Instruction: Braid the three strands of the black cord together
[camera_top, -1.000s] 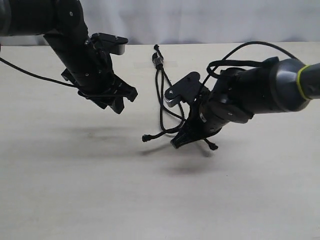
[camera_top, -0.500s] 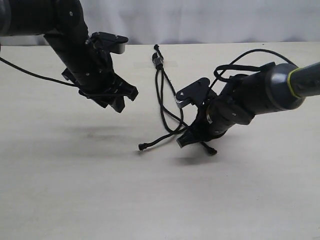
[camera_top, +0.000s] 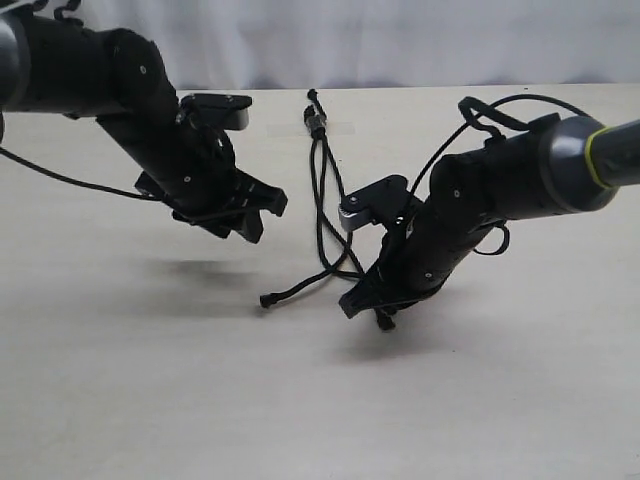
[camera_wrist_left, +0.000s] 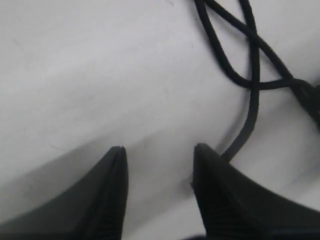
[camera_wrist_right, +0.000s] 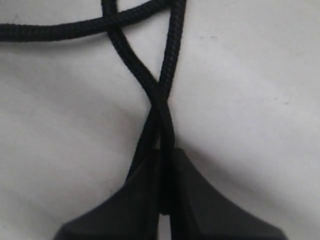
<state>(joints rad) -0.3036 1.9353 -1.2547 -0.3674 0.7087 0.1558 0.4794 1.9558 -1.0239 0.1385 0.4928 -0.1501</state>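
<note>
Black right gripper (camera_top: 362, 300) low around strand (camera_wrist_right: 131, 59)

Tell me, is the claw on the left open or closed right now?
Open. The left claw shows two fingers standing apart, with only bare table between them and nothing held.

Cream tabletop (camera_top: 120, 400) is filling most of the frame, from lower edge to upper third. White backdrop (camera_top: 420, 40) is running across the top. Soft grey shadow (camera_top: 385, 348) is lying on the tabletop, lower centre.
</note>
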